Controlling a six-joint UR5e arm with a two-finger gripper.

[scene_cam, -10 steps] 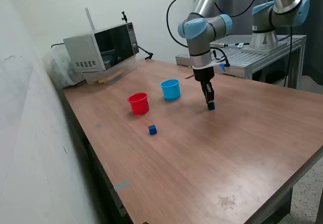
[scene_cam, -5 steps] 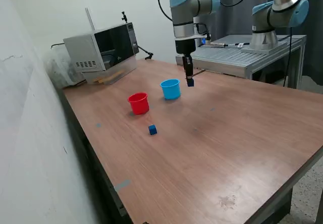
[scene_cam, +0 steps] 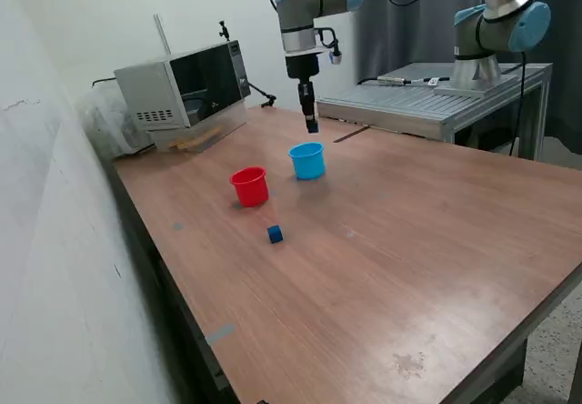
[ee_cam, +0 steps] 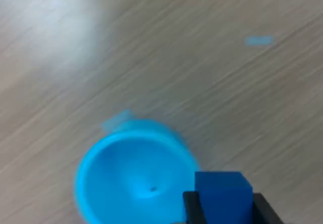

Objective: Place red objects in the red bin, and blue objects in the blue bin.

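Your tool [ee_cam: 222,210] pinches the blue cube [ee_cam: 222,189] by opposite flat faces above the blue cup [ee_cam: 132,176]; it looks light and rigid.

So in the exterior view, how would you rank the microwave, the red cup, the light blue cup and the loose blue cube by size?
1. Microwave, clearly largest.
2. Red cup and light blue cup: they look alike, so no ranking between them.
3. Blue cube lying on the table, by far the smallest.
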